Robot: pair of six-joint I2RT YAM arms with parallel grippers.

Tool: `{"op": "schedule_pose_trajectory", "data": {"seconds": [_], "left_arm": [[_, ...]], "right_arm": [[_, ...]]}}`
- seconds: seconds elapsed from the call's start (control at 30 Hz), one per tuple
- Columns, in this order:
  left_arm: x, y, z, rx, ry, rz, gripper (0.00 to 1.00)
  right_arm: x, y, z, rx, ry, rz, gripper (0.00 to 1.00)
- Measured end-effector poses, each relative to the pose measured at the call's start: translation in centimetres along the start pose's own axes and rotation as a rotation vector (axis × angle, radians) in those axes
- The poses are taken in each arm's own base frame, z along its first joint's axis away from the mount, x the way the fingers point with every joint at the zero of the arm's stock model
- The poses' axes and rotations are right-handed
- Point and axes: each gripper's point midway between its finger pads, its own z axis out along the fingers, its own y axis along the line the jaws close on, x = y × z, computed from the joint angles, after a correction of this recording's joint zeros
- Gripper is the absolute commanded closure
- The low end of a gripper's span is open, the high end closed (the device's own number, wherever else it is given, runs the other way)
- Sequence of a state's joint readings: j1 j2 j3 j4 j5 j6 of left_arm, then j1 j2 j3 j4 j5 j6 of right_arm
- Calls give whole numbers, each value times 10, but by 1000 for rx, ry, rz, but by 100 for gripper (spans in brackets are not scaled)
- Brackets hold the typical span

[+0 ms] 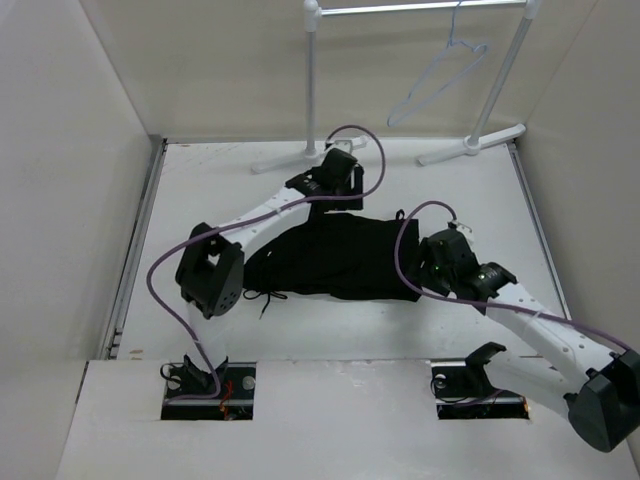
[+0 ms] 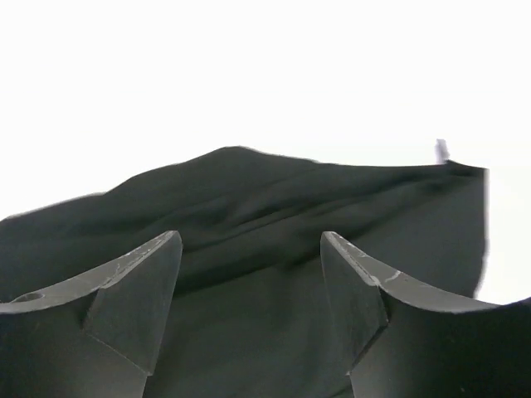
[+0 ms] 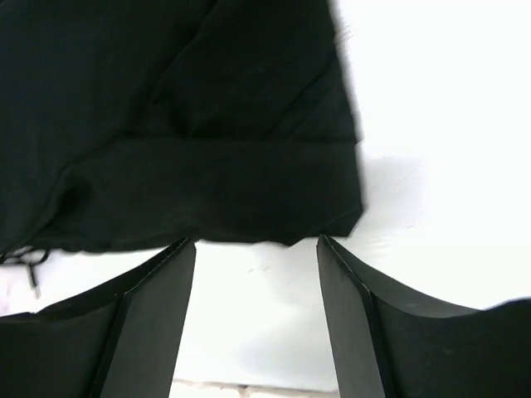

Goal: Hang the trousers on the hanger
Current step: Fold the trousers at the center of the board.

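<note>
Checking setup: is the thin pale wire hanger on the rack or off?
On: the thin pale wire hanger hooks over the white tubular rack's top bar.

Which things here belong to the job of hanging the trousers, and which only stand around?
For the job:
- the trousers, lying on the table
- the hanger, hung on the rack's bar

Only around:
- the white garment rack
- the purple cables on the arms

My left gripper (image 1: 331, 194) hides the trousers' (image 1: 340, 255) far edge from overhead; the rack (image 1: 312, 90) is cut off at the top.
</note>
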State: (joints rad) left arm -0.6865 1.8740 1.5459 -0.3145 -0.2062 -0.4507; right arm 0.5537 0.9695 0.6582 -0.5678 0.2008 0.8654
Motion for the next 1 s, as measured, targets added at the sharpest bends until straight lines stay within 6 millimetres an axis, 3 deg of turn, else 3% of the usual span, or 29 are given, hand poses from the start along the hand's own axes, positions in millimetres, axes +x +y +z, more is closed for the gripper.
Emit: {"op": "schedule_pose_trajectory", "data": {"seconds": [0.1,0.2,0.37,0.47,0.53,0.67,0.7,0.77,0.83,1.0], "left_arm": [[-6,-47,11,122,10,64,33],[1,-86,23,231,53,111,33],[35,-126,37,359,167,166,31],[56,-140,44,400,227,186,32],[67,-149,48,424,257,198,35],[86,-156,53,441,302,217,56],[90,-157,54,444,311,221,61],[95,-159,53,448,324,225,72],[95,-160,52,452,326,228,79],[93,-158,54,436,316,225,87]], "right_arm": [[-15,-10,10,35,-25,15,39],[-20,-14,23,54,-4,4,44],[-18,-3,30,11,34,-23,42],[-18,3,30,-21,36,-25,54],[-18,6,32,-39,34,-26,57],[-20,3,39,-44,34,-13,49],[-20,1,41,-40,34,-8,51],[-20,-1,45,-35,38,-8,72],[-20,-1,47,-35,38,-7,84],[-21,0,40,-54,29,-2,90]]}}
